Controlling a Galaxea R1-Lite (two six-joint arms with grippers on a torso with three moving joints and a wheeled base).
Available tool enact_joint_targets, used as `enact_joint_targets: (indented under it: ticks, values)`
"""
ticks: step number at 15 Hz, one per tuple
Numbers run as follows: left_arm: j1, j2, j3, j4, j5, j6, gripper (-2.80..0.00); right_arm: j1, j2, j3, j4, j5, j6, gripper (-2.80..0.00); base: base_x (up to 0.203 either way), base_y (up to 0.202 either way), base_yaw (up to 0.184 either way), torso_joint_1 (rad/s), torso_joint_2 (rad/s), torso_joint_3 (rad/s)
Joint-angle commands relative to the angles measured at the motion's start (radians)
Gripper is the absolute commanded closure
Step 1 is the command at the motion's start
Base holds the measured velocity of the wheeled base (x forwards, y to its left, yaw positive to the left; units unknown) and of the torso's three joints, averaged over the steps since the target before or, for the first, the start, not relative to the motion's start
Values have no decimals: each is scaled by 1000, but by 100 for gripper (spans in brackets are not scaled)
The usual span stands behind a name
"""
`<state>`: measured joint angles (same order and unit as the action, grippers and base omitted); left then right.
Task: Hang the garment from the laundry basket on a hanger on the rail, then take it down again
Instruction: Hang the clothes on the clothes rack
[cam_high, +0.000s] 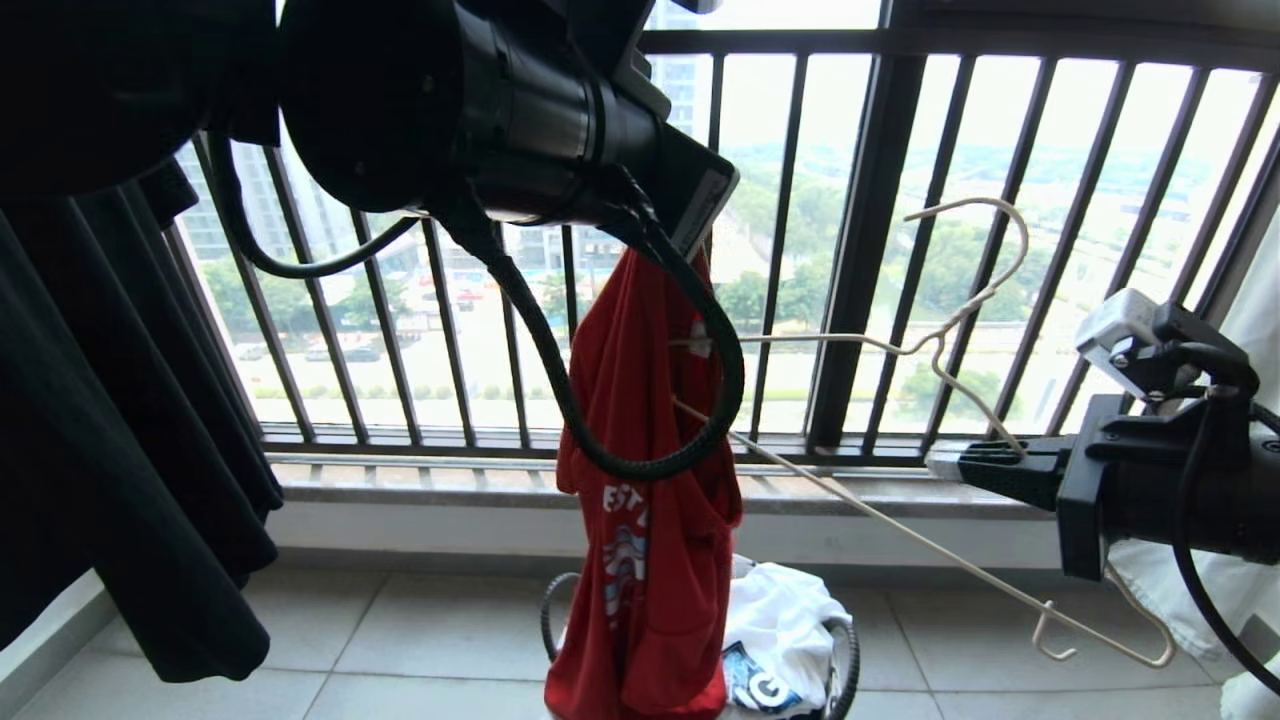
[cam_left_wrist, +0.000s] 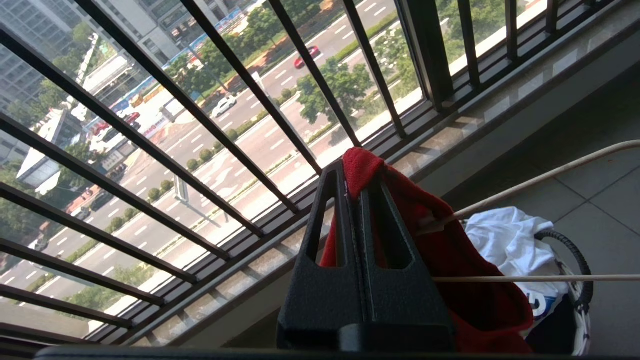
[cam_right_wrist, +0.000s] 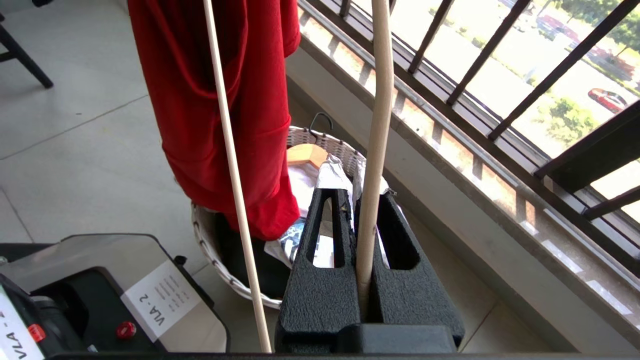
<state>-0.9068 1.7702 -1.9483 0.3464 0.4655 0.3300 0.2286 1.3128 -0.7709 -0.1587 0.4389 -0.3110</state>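
The garment (cam_high: 640, 520), a red T-shirt with pale print, hangs by its top edge over the laundry basket (cam_high: 848, 660). My left gripper (cam_left_wrist: 357, 172) is shut on that edge, high against the railing; in the head view my own arm hides it. To the right, my right gripper (cam_high: 945, 462) is shut on the cream wire hanger (cam_high: 900, 527) near its neck, holding it tilted with the hook up. The hanger's far end reaches into the red fabric (cam_left_wrist: 460, 250). In the right wrist view the hanger's wire (cam_right_wrist: 377, 125) runs between the jaws. The rail is out of view.
A black railing of vertical bars (cam_high: 850, 250) and a stone ledge (cam_high: 420, 480) close off the far side. A black garment (cam_high: 120, 450) hangs at the left, pale cloth (cam_high: 1250, 320) at the right. The basket holds white clothing (cam_high: 780, 610) and a wooden hanger (cam_right_wrist: 305, 152).
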Motion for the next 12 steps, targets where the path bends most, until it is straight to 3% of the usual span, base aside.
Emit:
enact_joint_targets:
  ticks: [1, 12]
  values:
    - [-4, -2, -1, 2, 8, 3, 0, -22, 8, -12, -1, 3, 9, 0, 0, 0, 0, 0, 0, 0]
    - [-64, 51, -3, -47, 7, -2, 0, -28, 16, -12, 0, 9, 12, 0, 0, 0, 0, 0, 0, 0]
